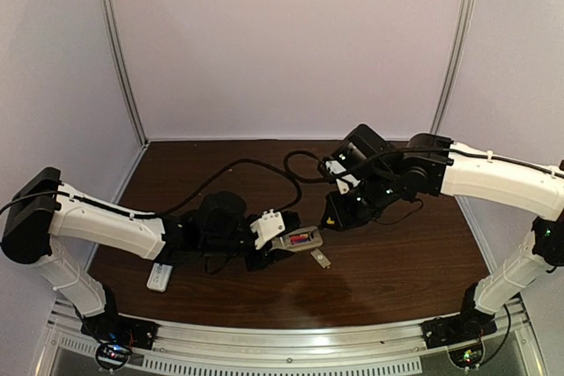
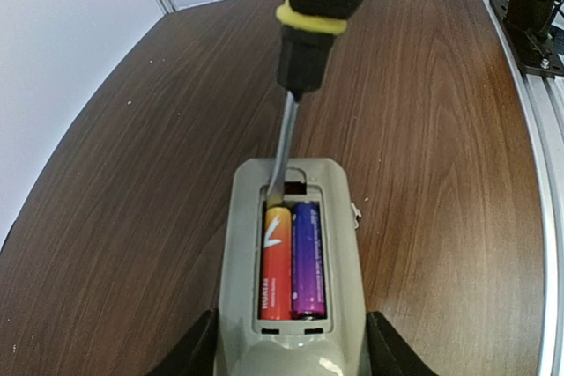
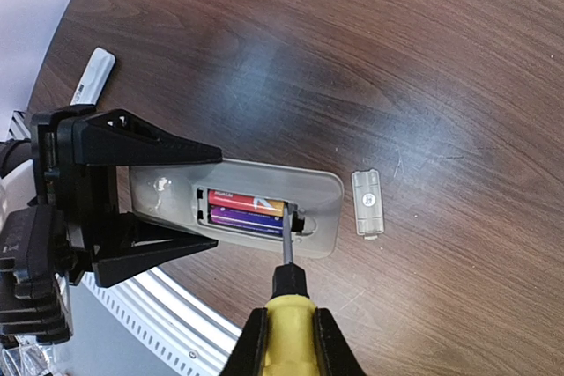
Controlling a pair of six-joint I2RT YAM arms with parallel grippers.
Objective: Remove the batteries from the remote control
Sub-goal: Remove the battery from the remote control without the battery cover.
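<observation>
Batteries (image 2: 276,263), one orange-red and one purple, sit side by side in the open compartment of the grey remote control (image 2: 291,173) pinched between the left fingers (image 2: 189,354), while the right fingers (image 3: 249,350) clamp a yellow-handled screwdriver (image 2: 301,50) whose blade tip rests at the orange-red battery's end.

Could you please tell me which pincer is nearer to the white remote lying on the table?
Left. The left pincer, gripping the grey remote, sits just right of the white remote; the right pincer, holding the screwdriver, is farther right.
</observation>
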